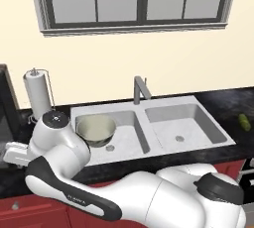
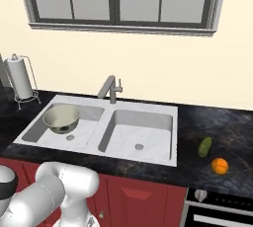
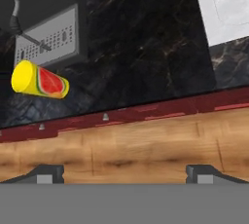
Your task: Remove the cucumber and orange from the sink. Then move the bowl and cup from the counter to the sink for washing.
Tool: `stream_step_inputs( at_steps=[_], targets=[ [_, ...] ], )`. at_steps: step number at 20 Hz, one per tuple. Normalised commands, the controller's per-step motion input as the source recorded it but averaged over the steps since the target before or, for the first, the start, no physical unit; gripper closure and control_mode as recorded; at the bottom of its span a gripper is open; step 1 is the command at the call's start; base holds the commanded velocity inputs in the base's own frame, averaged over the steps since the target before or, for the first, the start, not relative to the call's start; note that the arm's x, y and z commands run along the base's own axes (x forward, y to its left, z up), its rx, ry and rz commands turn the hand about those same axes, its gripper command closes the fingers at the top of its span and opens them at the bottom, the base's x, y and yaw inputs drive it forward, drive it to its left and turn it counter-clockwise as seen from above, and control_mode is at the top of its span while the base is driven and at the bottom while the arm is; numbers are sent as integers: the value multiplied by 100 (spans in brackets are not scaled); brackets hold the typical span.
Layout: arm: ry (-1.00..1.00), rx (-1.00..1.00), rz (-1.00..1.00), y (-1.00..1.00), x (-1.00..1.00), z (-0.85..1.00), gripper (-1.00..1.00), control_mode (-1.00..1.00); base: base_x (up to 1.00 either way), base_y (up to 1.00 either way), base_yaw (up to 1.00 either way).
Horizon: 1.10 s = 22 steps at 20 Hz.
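Observation:
The pale bowl (image 1: 95, 129) (image 2: 61, 118) sits in the left basin of the sink (image 1: 168, 101) (image 2: 148, 104). The cucumber (image 2: 204, 146) (image 1: 244, 122) and the orange (image 2: 219, 166) lie on the black counter (image 2: 217, 127) to the right of the sink. In the hand view the yellow cup (image 3: 39, 81) with its red patch rests on the counter (image 3: 141, 47), up and to the left of my gripper (image 3: 125, 173). The gripper is open and holds nothing, well short of the cup. A corner of the sink (image 3: 228, 4) shows at the top right.
A grey appliance (image 3: 46, 35) stands right behind the cup. A paper towel holder (image 1: 37, 93) (image 2: 21, 78) stands left of the sink, and the faucet (image 1: 141, 89) (image 2: 110, 89) rises behind it. Dark red cabinet fronts (image 3: 146, 111) run below the counter edge.

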Motion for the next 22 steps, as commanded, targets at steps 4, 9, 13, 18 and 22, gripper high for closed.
stream_step_inputs(
  at_steps=[4,9,13,18,22],
  targets=[
    [0,0,0,0,0,0,-100,100,-11,39,0],
    [0,0,0,0,0,0,-100,100,-9,40,0],
    [0,0,0,0,0,0,-100,100,-7,39,0],
    [0,0,0,0,0,0,-100,100,-5,38,0],
    [0,0,0,0,0,0,-100,100,-2,34,0]
  ],
)
